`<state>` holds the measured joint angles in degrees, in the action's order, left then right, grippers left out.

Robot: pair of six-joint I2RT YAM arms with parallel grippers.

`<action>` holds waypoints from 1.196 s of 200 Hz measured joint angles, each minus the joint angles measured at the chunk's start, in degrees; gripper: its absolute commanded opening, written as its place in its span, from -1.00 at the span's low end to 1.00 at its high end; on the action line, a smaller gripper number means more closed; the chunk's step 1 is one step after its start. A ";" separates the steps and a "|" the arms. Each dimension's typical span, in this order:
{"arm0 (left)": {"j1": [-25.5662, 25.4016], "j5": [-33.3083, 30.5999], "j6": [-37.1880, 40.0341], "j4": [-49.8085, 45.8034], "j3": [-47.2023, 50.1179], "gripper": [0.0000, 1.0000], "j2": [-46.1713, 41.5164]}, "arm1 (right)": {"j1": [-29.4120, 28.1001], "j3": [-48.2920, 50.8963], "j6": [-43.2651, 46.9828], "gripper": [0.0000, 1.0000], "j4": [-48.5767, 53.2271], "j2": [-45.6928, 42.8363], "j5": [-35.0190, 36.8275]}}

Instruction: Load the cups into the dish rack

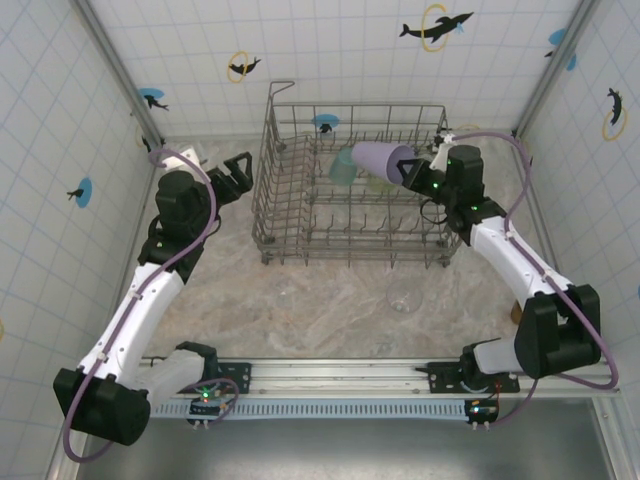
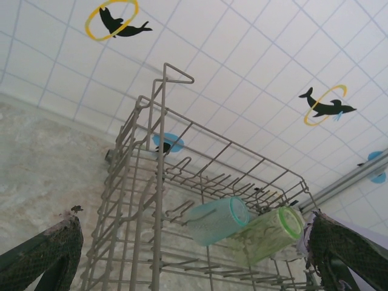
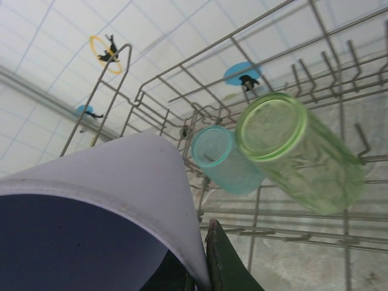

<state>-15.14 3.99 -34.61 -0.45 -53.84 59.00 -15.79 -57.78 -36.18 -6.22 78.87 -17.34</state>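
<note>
**Left to right.** Left gripper (image 1: 238, 172): jaws spread wide, empty, just beside the dish rack (image 1: 266, 200), probably parked clear of the loading. In the rack, a teal cup (image 2: 215, 219) and a lime green cup (image 2: 270, 233) lie tilted side by side among the tines. Right gripper (image 1: 408, 168): closed on the rim of the lavender cup (image 1: 375, 158), held tilted above the rack, likely for seating beside them. From above, the lavender cup partly hides the lime one. A clear cup (image 1: 403, 298) on the table is faint.

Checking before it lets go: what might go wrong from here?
The right gripper holds the lavender cup tilted, close to the teal cup and green cup in the dish rack; lowering may knock them. Released at this tilt, it may roll instead of standing.
</note>
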 measured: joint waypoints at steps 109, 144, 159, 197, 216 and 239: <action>-0.02 8.15 -10.08 3.52 -6.47 0.95 11.52 | -2.25 3.37 -4.02 -1.00 -7.50 1.84 -7.76; -0.52 9.09 -13.27 5.62 -6.73 0.95 13.68 | -2.25 6.49 -6.86 -1.00 -10.80 1.51 -9.53; -0.98 9.11 -14.45 6.32 -6.73 0.95 14.27 | -2.25 8.11 -8.37 -1.00 -13.00 1.14 -10.23; -2.10 9.97 -17.46 8.02 -6.73 0.95 16.13 | -2.54 10.82 -12.41 -1.00 -19.17 1.11 -11.80; -2.36 11.08 -18.93 8.72 -6.80 0.95 17.53 | -2.75 12.04 -13.99 -1.00 -21.86 1.11 -12.39; -2.47 12.39 -20.50 9.03 -7.72 0.95 19.76 | -2.99 12.72 -15.45 -1.00 -23.96 1.11 -12.70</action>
<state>-17.61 16.38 -55.11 8.58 -61.56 78.76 -18.79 -45.06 -51.64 -30.17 79.99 -30.04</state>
